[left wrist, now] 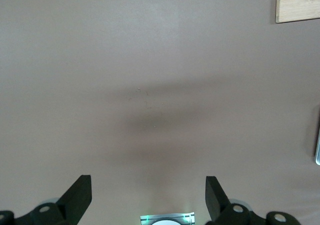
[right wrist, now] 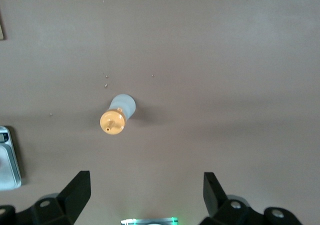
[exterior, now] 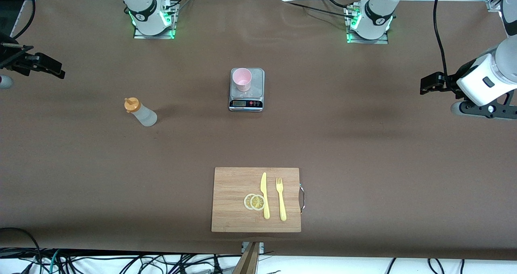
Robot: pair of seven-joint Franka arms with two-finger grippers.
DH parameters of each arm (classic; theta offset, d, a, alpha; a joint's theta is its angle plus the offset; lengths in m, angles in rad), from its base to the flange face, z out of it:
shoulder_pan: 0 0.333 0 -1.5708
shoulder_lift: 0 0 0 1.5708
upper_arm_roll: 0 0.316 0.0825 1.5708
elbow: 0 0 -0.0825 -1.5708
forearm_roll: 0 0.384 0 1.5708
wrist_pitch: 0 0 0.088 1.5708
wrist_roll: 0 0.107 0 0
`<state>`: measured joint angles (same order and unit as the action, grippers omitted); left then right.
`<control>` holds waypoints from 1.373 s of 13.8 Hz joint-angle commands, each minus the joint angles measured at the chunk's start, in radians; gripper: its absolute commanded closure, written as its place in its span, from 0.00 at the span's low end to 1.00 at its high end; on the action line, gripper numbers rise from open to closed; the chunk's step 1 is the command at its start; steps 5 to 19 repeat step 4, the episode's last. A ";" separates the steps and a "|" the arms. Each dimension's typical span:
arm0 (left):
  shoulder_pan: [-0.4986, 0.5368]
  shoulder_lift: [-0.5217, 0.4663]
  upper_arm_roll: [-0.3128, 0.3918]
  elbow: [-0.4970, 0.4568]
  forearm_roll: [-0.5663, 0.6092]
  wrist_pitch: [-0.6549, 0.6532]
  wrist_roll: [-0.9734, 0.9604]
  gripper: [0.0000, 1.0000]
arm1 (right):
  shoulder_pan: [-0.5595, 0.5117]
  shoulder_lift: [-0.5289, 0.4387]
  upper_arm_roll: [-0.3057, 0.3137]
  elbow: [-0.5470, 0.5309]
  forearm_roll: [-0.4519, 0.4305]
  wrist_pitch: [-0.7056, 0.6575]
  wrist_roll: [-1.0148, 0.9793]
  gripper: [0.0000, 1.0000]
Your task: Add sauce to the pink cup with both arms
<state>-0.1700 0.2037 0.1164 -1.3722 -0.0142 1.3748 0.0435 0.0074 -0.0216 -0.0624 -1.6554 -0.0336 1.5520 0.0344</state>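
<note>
Both grippers are spread wide and carry nothing. Your left gripper (left wrist: pixel 148 197) hangs over bare table at the left arm's end, w/ the right gripper (right wrist: pixel 147 195) over the right arm's end, above the sauce bottle (exterior: pixel 139 111) (upright, orange cap on). Your pink cup (exterior: pixel 242 79) stands on the scale (exterior: pixel 246 101) mid-table, well apart from the bottle. Nearer the front camera you've got a cutting board (exterior: pixel 232 201) w/ a knife (exterior: pixel 264 195), a fork (exterior: pixel 280 198) and two lemon slices (exterior: pixel 254 201).
</note>
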 commanded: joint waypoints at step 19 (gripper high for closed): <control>0.007 0.006 -0.001 0.025 -0.004 -0.005 0.007 0.00 | 0.000 0.003 0.003 -0.006 0.017 0.060 0.036 0.00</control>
